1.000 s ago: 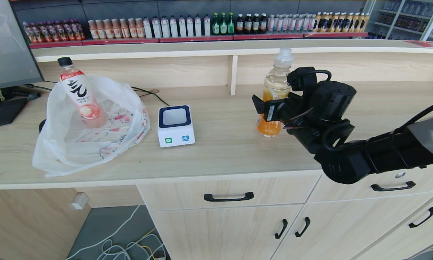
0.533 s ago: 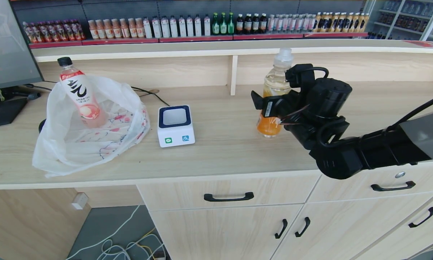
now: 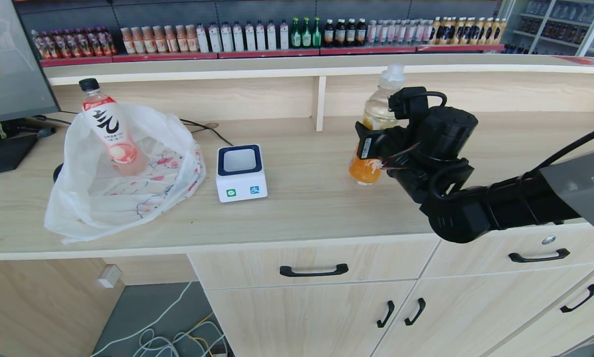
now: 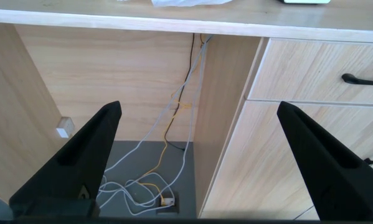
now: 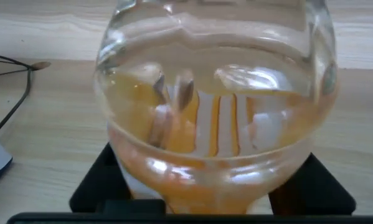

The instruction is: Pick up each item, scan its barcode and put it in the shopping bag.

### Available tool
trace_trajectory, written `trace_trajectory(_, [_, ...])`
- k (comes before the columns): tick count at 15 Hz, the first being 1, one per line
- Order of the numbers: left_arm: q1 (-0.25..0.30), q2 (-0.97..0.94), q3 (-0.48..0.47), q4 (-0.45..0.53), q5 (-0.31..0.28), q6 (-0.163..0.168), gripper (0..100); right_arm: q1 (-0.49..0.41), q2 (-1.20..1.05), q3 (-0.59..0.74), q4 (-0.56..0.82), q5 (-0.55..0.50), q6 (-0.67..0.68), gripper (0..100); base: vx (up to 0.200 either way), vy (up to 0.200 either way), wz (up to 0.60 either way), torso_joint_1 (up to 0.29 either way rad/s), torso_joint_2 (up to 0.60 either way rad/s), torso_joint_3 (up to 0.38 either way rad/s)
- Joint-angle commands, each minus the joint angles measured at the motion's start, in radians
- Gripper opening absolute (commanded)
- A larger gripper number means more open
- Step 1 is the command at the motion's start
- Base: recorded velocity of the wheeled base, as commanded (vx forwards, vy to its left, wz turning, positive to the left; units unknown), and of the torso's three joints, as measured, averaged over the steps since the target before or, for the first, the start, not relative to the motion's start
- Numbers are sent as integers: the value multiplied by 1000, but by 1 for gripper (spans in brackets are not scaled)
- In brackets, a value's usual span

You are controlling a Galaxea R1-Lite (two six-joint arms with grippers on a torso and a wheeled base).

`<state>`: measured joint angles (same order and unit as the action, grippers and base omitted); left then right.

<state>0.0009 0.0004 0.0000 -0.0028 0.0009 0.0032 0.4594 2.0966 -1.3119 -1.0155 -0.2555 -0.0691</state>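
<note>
You see the right tool (image 3: 371,146) clamped on the orange drink bottle (image 3: 364,171), with its black fingers on both sides of the middle. The bottle is clear plastic and round, with orange liquid low and a pale cap. It is tilted over the bench (image 3: 302,213) of pale wood grain. You cannot tell if its base touches the wood.

The scanner (image 3: 241,172) is a white cube with a dark blue frame on top and 2 small icons in front. It stands just beside the shopping bag (image 3: 128,198) and well apart from the bottle.

The bag is thin, crumpled, translucent plastic near the front edge. Inside it leans a pink bottle (image 3: 111,129) with a black cap and a label of large dark characters.

The left tool (image 4: 198,106) hangs below the bench edge with its fingers wide apart.
</note>
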Motion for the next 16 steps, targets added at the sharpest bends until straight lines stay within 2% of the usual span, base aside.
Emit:
trace_trajectory(1, [1, 0, 0, 0, 1, 0, 100, -2, -3, -12, -1, 1, 0, 0, 0, 0, 0, 0, 0, 0])
trace_trajectory(13, [1, 0, 0, 0, 1, 0, 100, 5, -50, -24, 0, 1, -37, 0, 0, 0, 0, 0, 0, 0])
trace_trajectory(16, [1, 0, 0, 0, 1, 0, 100, 47, -119, 14, 3, -24, -54, 0, 0, 0, 0, 0, 0, 0])
